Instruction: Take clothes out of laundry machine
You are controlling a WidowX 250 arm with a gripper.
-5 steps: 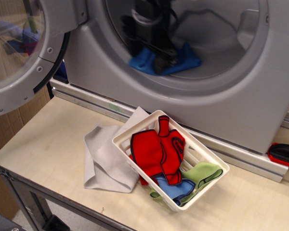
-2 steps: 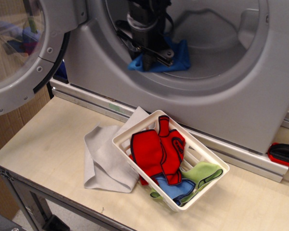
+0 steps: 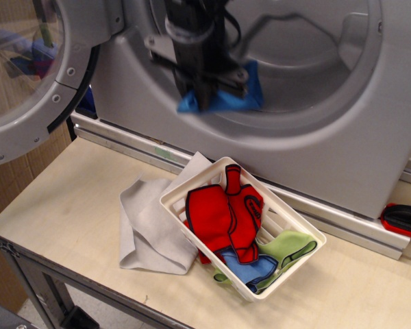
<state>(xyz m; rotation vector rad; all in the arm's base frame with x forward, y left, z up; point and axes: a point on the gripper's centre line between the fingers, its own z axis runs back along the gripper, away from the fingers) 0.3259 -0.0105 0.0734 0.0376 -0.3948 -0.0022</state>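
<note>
Clothes (image 3: 226,96), a bright blue cloth, hang at the drum mouth of the laundry machine (image 3: 329,137) along the bench's far edge; gripper (image 3: 204,92) blurred, fingers closed on the cloth.

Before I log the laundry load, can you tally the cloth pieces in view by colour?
Blue: 2, the cloth at the washer mouth by the hand, and one in the basket
Red: 1
Green: 1
Grey: 1
Total: 5
</note>
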